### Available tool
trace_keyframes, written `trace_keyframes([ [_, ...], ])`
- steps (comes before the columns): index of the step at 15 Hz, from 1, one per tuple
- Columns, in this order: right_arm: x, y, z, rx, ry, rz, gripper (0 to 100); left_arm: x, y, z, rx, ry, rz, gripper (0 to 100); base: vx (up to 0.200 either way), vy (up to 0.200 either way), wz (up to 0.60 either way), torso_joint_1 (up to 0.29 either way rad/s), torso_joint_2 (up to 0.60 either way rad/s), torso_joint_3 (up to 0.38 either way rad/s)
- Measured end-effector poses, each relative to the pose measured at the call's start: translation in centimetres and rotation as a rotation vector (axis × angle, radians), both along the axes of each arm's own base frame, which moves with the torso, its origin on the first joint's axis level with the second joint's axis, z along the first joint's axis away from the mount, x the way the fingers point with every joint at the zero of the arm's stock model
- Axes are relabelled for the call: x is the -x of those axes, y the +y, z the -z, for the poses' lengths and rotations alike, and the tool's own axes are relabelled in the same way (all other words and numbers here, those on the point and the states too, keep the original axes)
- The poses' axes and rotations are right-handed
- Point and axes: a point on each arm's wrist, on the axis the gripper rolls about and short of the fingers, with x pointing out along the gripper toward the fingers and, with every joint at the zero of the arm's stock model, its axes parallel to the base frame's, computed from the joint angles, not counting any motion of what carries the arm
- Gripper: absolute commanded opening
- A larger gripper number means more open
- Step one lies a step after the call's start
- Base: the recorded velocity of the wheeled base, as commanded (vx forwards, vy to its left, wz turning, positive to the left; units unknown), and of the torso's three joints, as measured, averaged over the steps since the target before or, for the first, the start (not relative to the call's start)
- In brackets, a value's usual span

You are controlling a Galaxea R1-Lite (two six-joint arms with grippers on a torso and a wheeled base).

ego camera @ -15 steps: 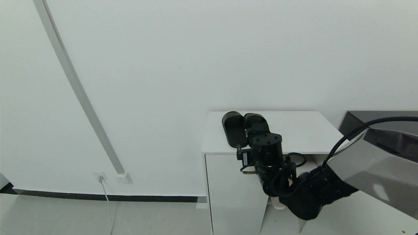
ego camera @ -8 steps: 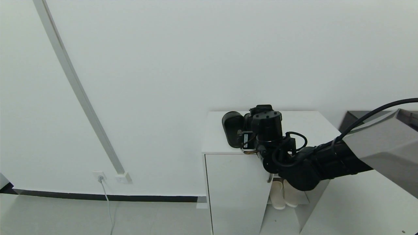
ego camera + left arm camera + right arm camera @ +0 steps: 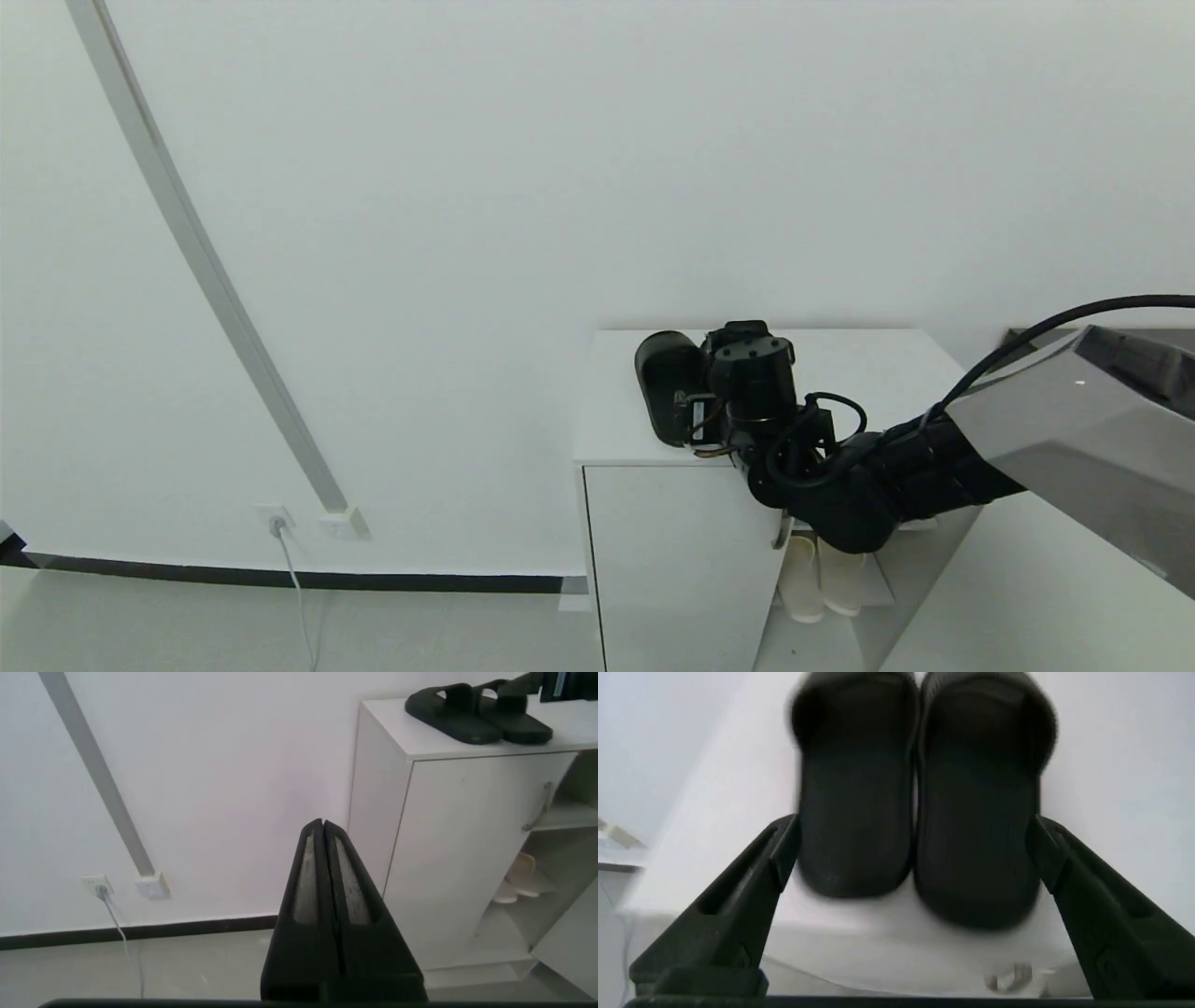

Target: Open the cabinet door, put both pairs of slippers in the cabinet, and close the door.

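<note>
- Black slippers (image 3: 665, 387) lie side by side on top of the cabinet (image 3: 672, 560), near its front edge.
- Right pincer (image 3: 913, 835) is wide, level with the cabinet top, one finger outside each side of the black pair. Whether it touches them cannot be told.
- White slippers (image 3: 822, 583) sit side by side on a shelf in the cabinet's open right half.
- Cabinet's left half is closed.
- Left pincer (image 3: 322, 826) is narrow, fingers pressed together, holding nothing, well apart from the cabinet.
</note>
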Motion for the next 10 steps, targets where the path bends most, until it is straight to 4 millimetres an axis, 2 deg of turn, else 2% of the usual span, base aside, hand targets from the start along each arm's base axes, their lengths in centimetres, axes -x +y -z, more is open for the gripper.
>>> trace_keyframes([
  [5, -0.5, 0.4, 2.3, 0.008, 0.043, -0.017, 100, 0.0, 0.0, 0.0, 0.001, 0.000, 0.000, 0, 0.200, 0.000, 0.00, 0.009, 0.00, 0.003],
  [10, -2.6, 0.1, 3.5, -0.009, 0.029, -0.003, 100, 0.0, 0.0, 0.0, 0.001, 0.000, 0.001, 0, 0.000, 0.000, 0.00, 0.000, 0.00, 0.000],
])
